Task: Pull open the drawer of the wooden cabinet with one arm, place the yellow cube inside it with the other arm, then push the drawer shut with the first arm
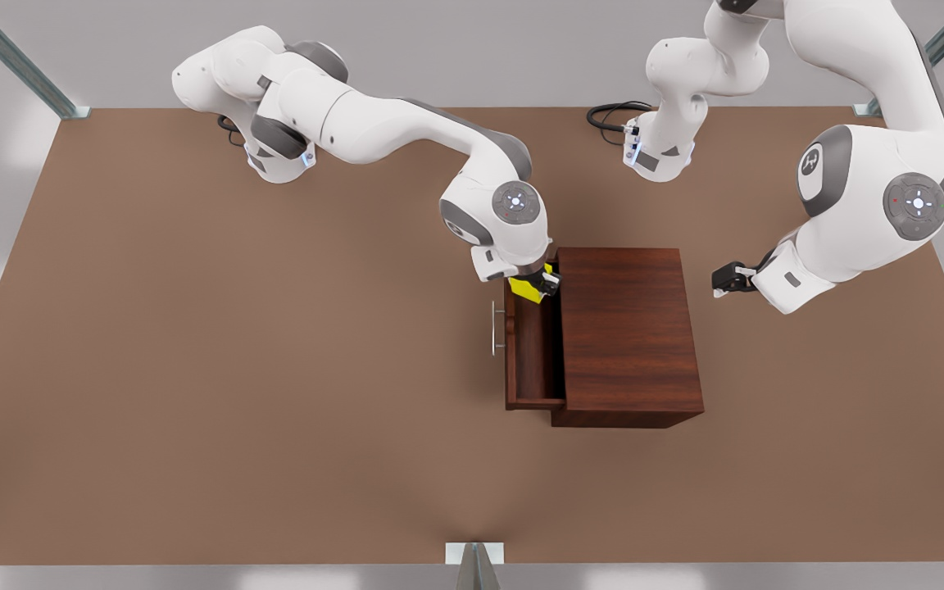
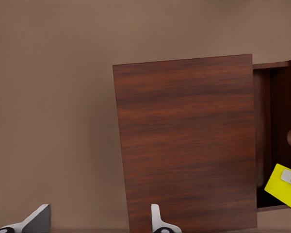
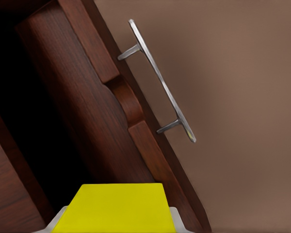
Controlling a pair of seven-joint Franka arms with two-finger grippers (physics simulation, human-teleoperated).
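Note:
The wooden cabinet (image 1: 629, 328) (image 2: 184, 141) stands on the table with its drawer (image 1: 531, 356) (image 2: 277, 97) pulled out toward the front view's left. The drawer's silver handle (image 1: 494, 328) (image 3: 160, 80) is free. My right gripper (image 1: 541, 284) (image 3: 117, 222) is shut on the yellow cube (image 1: 529, 288) (image 3: 116, 206) (image 2: 283, 187) and holds it over the far end of the open drawer, just above the rim. My left gripper (image 1: 722, 281) (image 2: 98, 225) waits open beside the cabinet's back, on the front view's right, a little off it.
The brown table (image 1: 234, 369) stretches wide to the front view's left and toward the near edge. Both arm bases (image 1: 275, 164) (image 1: 656, 160) stand at the far edge. Metal frame posts (image 1: 21, 65) rise at the corners.

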